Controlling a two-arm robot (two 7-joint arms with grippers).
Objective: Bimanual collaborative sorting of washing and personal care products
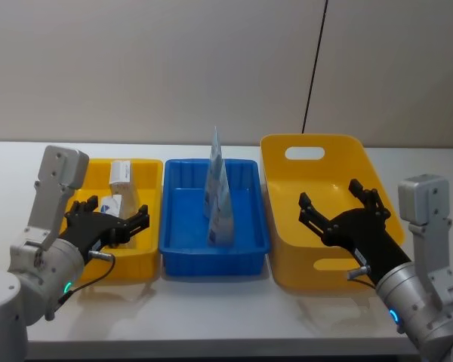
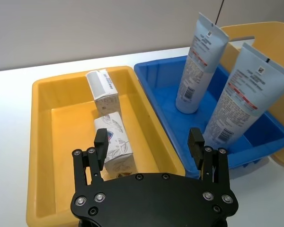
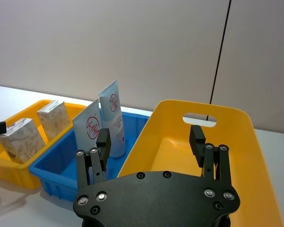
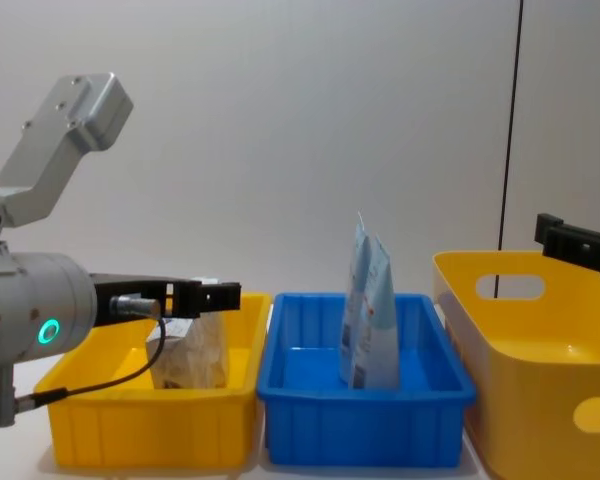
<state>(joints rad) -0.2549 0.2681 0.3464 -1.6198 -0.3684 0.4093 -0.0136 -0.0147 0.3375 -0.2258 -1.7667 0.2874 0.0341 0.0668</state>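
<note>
Two whitish leaf-print cartons (image 1: 121,175) (image 2: 102,90) (image 2: 116,144) stand in the small yellow tray (image 1: 147,256) on the left. Two pale-blue-and-white tubes (image 1: 217,192) (image 2: 199,61) (image 2: 241,94) stand upright, one behind the other, in the blue tray (image 1: 177,249) in the middle. My left gripper (image 1: 140,221) (image 2: 148,142) hovers open and empty over the near end of the small yellow tray, just short of the nearer carton (image 1: 112,205). My right gripper (image 1: 331,197) (image 3: 149,137) is open and empty above the large yellow basket (image 1: 287,256).
The three containers sit side by side on a white table (image 1: 226,317). The large basket (image 3: 203,156) with a handle slot holds nothing. A black seam (image 1: 313,68) runs down the wall behind it. Bare table lies in front of the trays.
</note>
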